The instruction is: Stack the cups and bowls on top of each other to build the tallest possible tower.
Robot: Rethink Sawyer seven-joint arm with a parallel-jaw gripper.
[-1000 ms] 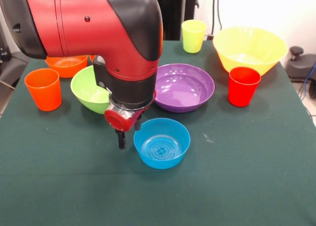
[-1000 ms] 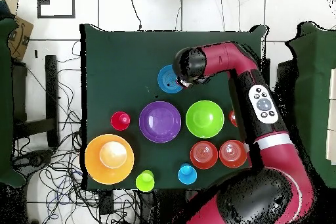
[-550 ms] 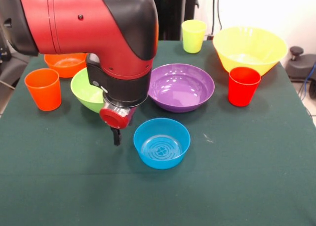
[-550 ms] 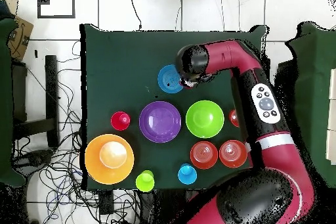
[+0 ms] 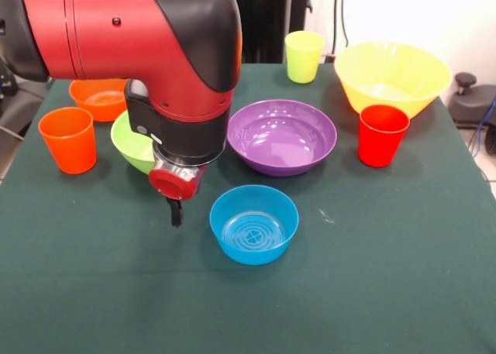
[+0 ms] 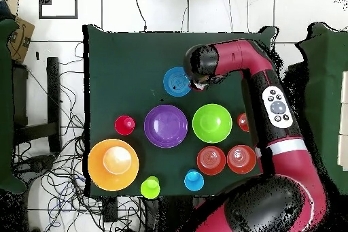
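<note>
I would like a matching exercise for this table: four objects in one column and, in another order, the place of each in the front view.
Objects:
1. small blue bowl
2. red cup
3. orange cup
4. yellow-green cup

Places in the front view:
A. at the far edge, left of the yellow bowl
B. nearest the camera, right of the gripper
C. near the left edge
D. right of the purple bowl

Pairs: 1-B, 2-D, 3-C, 4-A

gripper (image 5: 176, 213) edged off blue bowl (image 5: 254, 224), seemingly higher
</note>
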